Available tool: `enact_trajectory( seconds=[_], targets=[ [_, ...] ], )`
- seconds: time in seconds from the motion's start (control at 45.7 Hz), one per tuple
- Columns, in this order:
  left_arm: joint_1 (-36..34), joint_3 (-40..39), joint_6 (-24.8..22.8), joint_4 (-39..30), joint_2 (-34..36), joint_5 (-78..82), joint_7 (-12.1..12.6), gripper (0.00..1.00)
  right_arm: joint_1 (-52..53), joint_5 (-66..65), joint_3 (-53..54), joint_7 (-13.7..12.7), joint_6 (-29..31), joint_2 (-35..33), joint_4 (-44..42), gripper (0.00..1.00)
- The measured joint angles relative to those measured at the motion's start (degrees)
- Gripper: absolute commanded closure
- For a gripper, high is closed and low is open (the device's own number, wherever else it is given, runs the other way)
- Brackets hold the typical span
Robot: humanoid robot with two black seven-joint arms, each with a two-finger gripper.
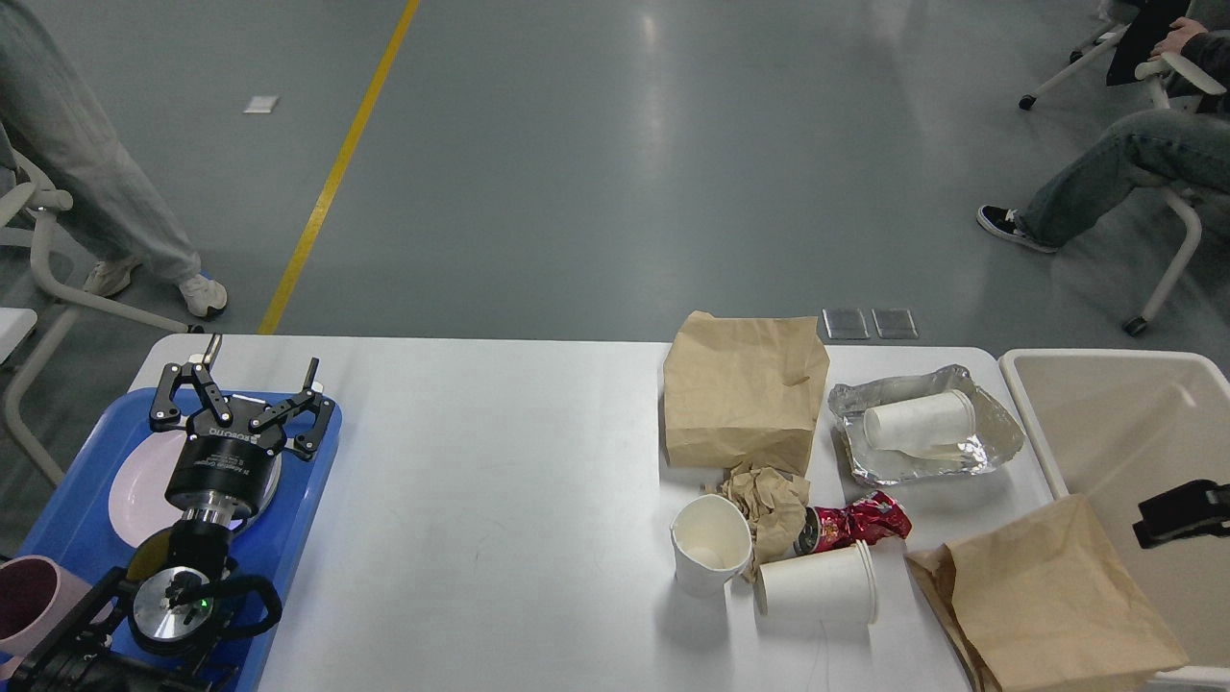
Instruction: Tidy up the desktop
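The white worktop (500,481) carries its litter bunched beside the cream bin (1105,404), likely for short drops: 3 paper cups (817,581), 2 brown bags (745,394), 1 foil sheet (990,432). Left pincer (240,389) hangs spread, empty — right pincer (1180,512), over the bin, unreadable.

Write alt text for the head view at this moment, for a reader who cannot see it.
A white desktop holds litter at its right end: two brown paper bags, three paper cups, one lying on a foil tray, crumpled paper and a red wrapper. The left gripper hangs open over a blue tray; the right gripper is barely visible above a cream bin.
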Motion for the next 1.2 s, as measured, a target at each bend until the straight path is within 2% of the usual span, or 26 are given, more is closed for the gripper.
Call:
enact_trajectory(
  seconds=[0.197, 0.372, 0.547, 0.81, 1.072, 1.204],
  targets=[
    [0.0, 0.0, 0.0, 0.0, 0.0, 0.0, 0.0, 0.04, -16.1, 0.2, 10.0, 3.6, -3.9, -0.2, -5.9, 0.01],
    [0.0, 0.0, 0.0, 0.0, 0.0, 0.0, 0.0, 0.04, -21.0, 1.1, 12.9, 3.4, -5.3, 0.7, -10.3, 0.0],
    [0.0, -0.1, 0.0, 0.0, 0.0, 0.0, 0.0, 0.04, -32.3, 9.5, 15.4, 3.1, -10.7, 4.7, -18.5, 0.0],
    [0.0, -0.1, 0.0, 0.0, 0.0, 0.0, 0.0, 0.04, -35.4, 11.7, 15.9, 3.1, -12.5, 6.4, -20.0, 0.0],
    [0.0, -0.1, 0.0, 0.0, 0.0, 0.0, 0.0, 0.04, -40.9, 11.9, 16.0, 3.1, -22.5, 8.5, -20.1, 0.01],
    [0.0, -0.1, 0.0, 0.0, 0.0, 0.0, 0.0, 0.04, -42.7, 12.0, 16.1, 3.1, -25.4, 9.3, -21.1, 0.06]
  ],
)
